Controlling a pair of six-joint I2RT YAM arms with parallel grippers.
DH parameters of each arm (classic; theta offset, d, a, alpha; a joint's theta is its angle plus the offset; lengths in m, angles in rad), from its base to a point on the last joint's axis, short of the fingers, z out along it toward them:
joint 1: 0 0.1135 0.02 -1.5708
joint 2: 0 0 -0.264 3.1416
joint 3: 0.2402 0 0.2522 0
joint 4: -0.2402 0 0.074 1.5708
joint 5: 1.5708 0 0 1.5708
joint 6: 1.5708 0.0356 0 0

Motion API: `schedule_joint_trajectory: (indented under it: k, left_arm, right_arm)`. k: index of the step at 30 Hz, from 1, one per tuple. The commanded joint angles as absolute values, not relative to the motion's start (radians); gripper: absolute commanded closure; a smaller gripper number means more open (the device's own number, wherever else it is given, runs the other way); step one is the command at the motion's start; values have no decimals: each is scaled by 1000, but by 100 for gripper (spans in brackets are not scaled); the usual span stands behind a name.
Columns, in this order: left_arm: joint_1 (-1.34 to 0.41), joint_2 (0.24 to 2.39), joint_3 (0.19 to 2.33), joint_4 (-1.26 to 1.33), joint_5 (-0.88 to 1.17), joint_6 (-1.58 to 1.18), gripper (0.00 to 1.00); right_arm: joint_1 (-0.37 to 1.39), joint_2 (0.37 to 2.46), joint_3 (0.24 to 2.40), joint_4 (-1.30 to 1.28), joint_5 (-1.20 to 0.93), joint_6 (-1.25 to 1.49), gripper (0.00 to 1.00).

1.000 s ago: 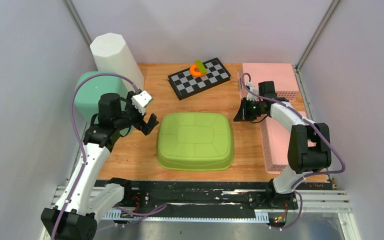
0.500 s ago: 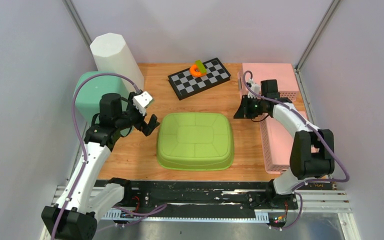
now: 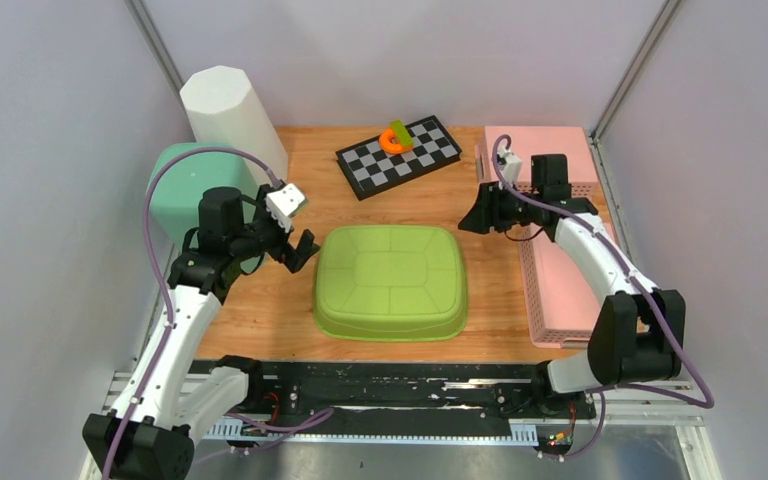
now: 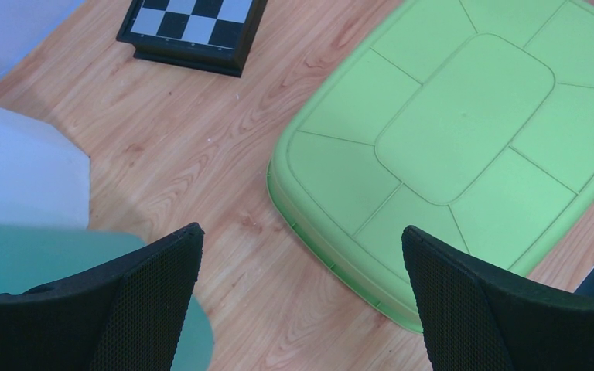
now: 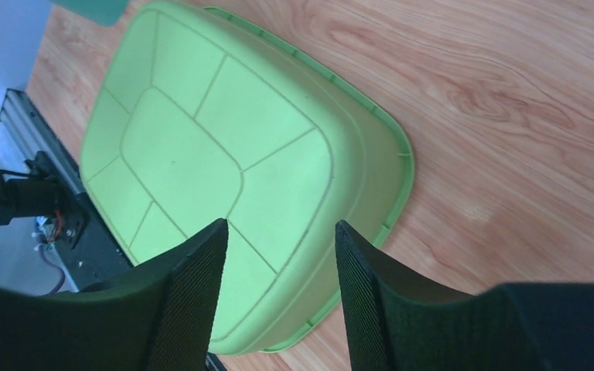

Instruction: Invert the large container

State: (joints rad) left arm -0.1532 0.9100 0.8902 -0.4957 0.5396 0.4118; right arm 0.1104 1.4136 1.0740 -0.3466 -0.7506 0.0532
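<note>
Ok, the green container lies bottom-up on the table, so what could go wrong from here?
The right claw hangs open, its arm stretched over the pink basket; a low swing might knock it. The open left claw sits between the green container and the teal bin, so moving away could nudge either one.

Lime-green container, its surface scored with thin lines into a rounded central panel ringed by segments. Warm orange-brown table with wavy wood grain. Board in black and pale grey checks with a black border, carrying an orange ring and a yellow-green block. White bin. Mint-green tub. Pink box and pink basket with a dotted grid of holes. White arms with black joints and purple cables. Left gripper and right gripper are black with fine mesh pads. Pale grey walls; black rail.
</note>
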Motion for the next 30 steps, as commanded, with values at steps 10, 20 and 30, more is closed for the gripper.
schedule_joint_trajectory:
  k: [10, 20, 30]
  left_arm:
    - [-155, 882, 904, -520, 592, 427, 0]
    - [-155, 817, 1008, -719, 755, 554, 0]
    - [-155, 801, 1197, -1026, 855, 728, 0]
  right_arm:
    - [272, 1317, 1185, -499, -951, -186, 28]
    - [291, 1142, 1225, -720, -1007, -447, 0]
    - [291, 932, 1252, -979, -1074, -701, 0]
